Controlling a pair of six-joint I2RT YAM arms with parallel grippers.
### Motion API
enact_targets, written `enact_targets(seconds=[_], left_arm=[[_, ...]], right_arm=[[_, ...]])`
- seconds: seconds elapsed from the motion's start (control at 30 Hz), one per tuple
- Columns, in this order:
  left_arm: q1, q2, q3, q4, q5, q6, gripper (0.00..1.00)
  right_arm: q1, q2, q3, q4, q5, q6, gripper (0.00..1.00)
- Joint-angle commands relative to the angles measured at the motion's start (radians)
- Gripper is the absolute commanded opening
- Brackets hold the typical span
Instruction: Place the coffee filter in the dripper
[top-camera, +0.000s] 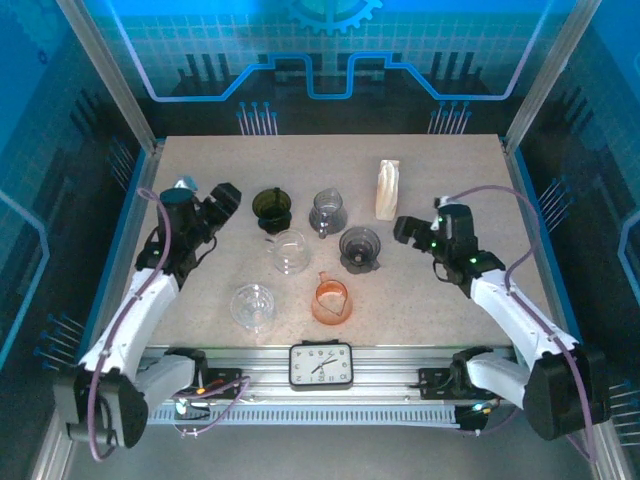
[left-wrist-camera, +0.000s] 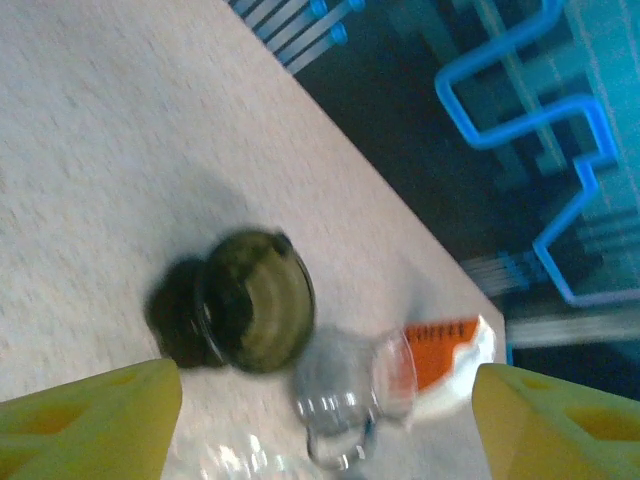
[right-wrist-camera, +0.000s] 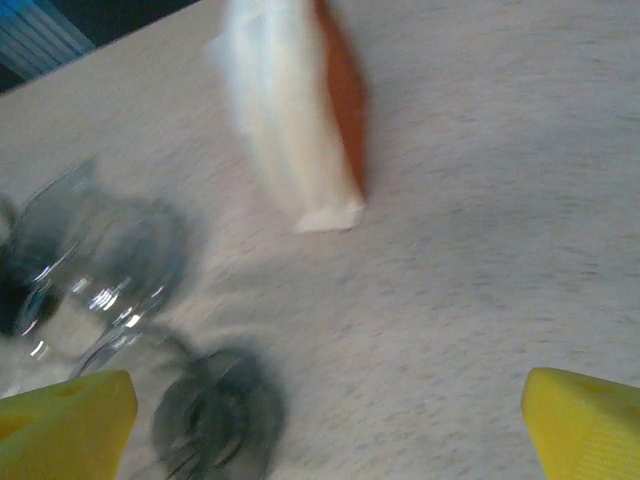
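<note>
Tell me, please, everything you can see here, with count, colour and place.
green dripper: one, dark green, far left
grey glass dripper: one, smoky, far middle
dark dripper: one, dark grey, centre right
clear drippers: two, see-through, centre and near left
orange dripper: one, orange, near middle
filter pack: one, white and orange, far right
clock: one, black with white face, front rail
table: one, beige
left gripper: one, black, open, far left
right gripper: one, black, open, right of dark dripper
</note>
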Motion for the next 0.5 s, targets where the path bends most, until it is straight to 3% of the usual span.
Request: enact_targets(seconds=[0.0, 0.27, 0.47], left_arm=[[-0.037, -0.081, -0.028, -0.321, -0.004, 0.055, 0.71], [-0.239, -0.258, -0.107, -0.611, -0.188, -0.035, 0.54], [-0.349, -0.298, -0.118, -0.770, -0.274, -0.134, 0.34]], right_arm=[[0.110, 0.009, 0.084, -0.120, 0.005, -0.118, 1.00], [0.251, 0.057, 0.092, -0.100, 0.033, -0.142, 1.00], [0.316, 0.129, 0.131, -0.112, 0.059, -0.161, 1.00]])
